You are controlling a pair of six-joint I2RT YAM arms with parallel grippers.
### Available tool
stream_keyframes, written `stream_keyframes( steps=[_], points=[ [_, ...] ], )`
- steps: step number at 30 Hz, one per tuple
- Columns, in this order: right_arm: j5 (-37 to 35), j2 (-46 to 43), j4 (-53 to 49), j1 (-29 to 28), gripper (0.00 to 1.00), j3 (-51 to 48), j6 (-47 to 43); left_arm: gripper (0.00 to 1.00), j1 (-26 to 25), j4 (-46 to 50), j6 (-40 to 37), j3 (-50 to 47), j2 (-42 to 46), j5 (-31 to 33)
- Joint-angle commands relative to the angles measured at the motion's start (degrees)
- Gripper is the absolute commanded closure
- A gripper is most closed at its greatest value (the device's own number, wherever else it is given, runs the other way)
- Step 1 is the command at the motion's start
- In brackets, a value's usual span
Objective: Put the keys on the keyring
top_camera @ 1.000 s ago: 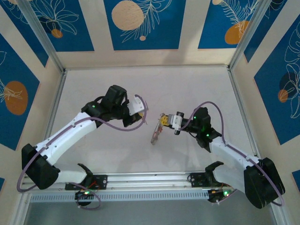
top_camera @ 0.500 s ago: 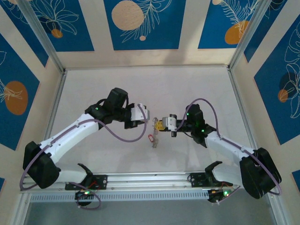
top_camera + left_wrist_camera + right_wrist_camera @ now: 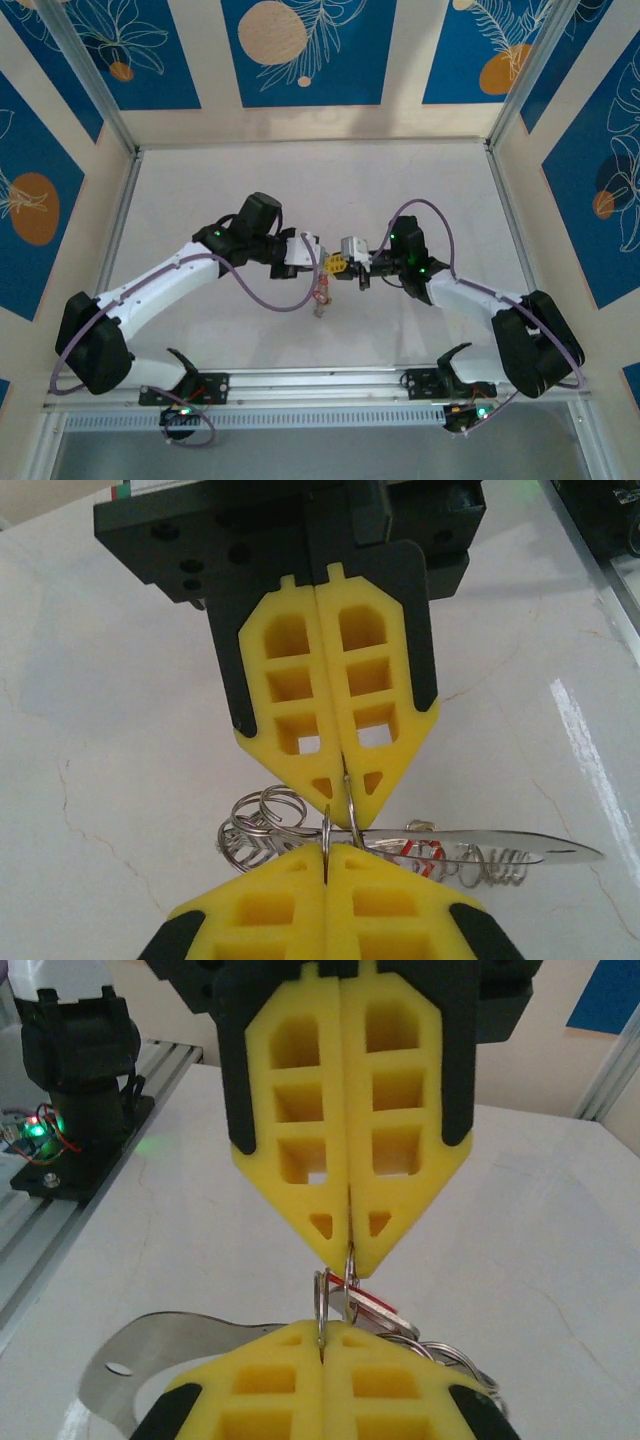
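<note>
— What changed?
— The left hand [image 3: 327, 858] and right hand [image 3: 322, 1338] have swung together above the white bench [image 3: 250, 190], both pinched shut, tips almost touching.
— Holding?
— The right grips the thin silvery oval keyring [image 3: 320, 305], which dangles. The left apparently nips the tiny red-tagged silvery keys [image 3: 370, 1307]. Threading looks ready.

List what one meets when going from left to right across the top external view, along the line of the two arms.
left arm → left pincer → right pincer → right arm
</note>
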State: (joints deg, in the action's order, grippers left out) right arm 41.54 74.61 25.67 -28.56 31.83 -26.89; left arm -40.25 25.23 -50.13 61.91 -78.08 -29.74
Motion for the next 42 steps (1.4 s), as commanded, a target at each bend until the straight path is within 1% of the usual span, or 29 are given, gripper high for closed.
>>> stream_keyframes(
  steps=[1,5,11,15,24,27,32,39,42],
  points=[
    [2.9,0.8,4.0,0.7,1.00,1.7,4.9,1.00,-0.5,-0.4,-2.3,-1.0,-0.1,-1.3],
    [2.9,1.1,4.7,1.4,1.00,1.4,6.7,1.00,-0.7,-0.5,-3.1,-1.6,0.5,-0.6],
    [3.3,1.6,9.8,2.2,1.00,0.3,11.5,1.00,-1.0,-0.5,-4.2,-2.4,0.4,1.9],
    [2.7,2.3,10.4,2.8,1.00,0.5,13.3,1.00,-1.2,-1.3,-4.3,-2.8,0.6,2.6],
    [1.1,3.1,14.5,4.1,1.00,0.0,19.5,1.00,-2.6,-5.5,-4.8,-5.7,2.3,6.9],
    [0.5,3.5,17.2,4.4,1.00,-0.5,22.7,1.00,-3.4,-7.9,-4.1,-6.7,2.7,9.4],
    [-0.3,3.8,17.5,4.4,1.00,-0.8,24.8,1.00,-3.9,-10.7,-2.4,-7.4,3.1,12.2],
    [-2.4,3.8,16.5,4.4,1.00,-1.4,26.3,1.00,-4.2,-12.3,-1.0,-7.4,3.0,13.6],
    [-4.7,4.1,18.0,4.3,1.00,-2.0,28.7,1.00,-4.2,-13.2,0.4,-7.4,2.9,13.3]
  ],
)
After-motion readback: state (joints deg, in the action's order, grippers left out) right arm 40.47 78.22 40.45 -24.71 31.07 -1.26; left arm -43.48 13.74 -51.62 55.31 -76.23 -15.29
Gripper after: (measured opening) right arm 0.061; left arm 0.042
